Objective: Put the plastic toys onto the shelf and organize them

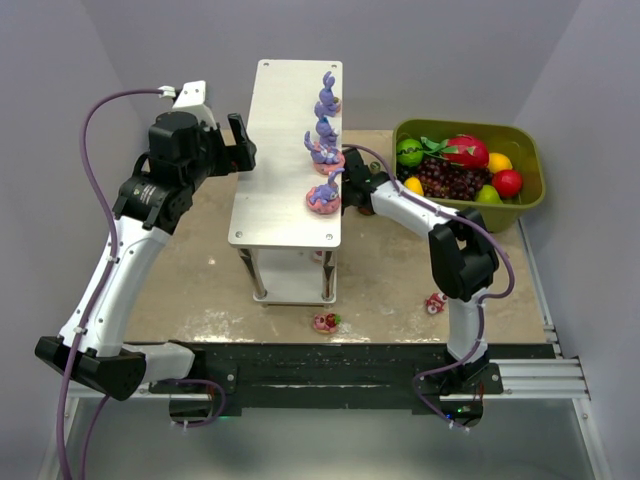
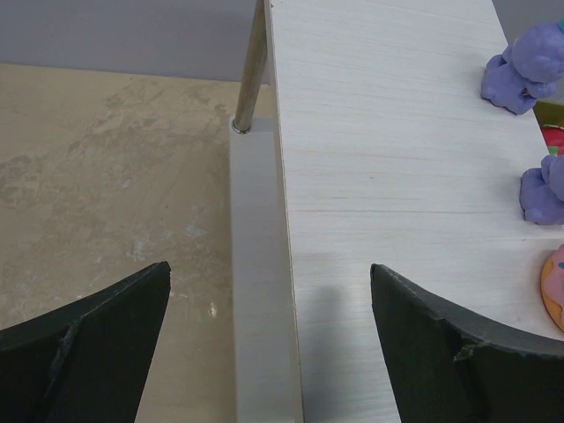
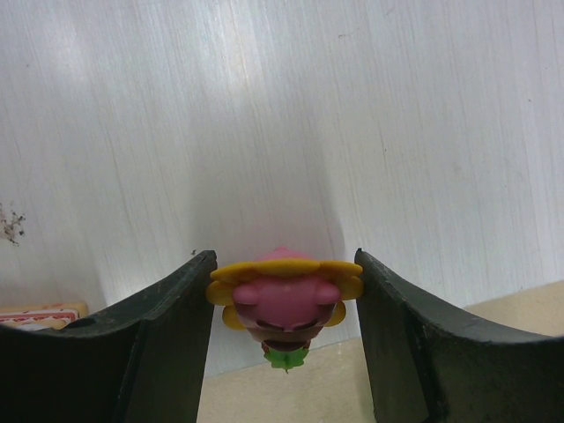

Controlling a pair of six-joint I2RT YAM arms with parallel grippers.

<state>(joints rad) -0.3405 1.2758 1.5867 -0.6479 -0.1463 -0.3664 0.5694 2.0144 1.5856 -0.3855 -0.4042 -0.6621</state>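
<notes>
The shelf stands mid-table, its pale top board also in the left wrist view. Several purple bunnies stand in a row along its right edge, some on pink bases; two show in the left wrist view. My right gripper is at the shelf's right side, level with the nearest bunny. It is shut on a small pink toy with yellow petals and a green leaf, with a white shelf board behind it. My left gripper is open and empty over the shelf's left edge.
An olive-green bin of larger fruits stands at the right, behind my right arm. Two small loose toys lie on the table in front of the shelf, one pink and one red-and-pink. A metal leg joins the lower tier.
</notes>
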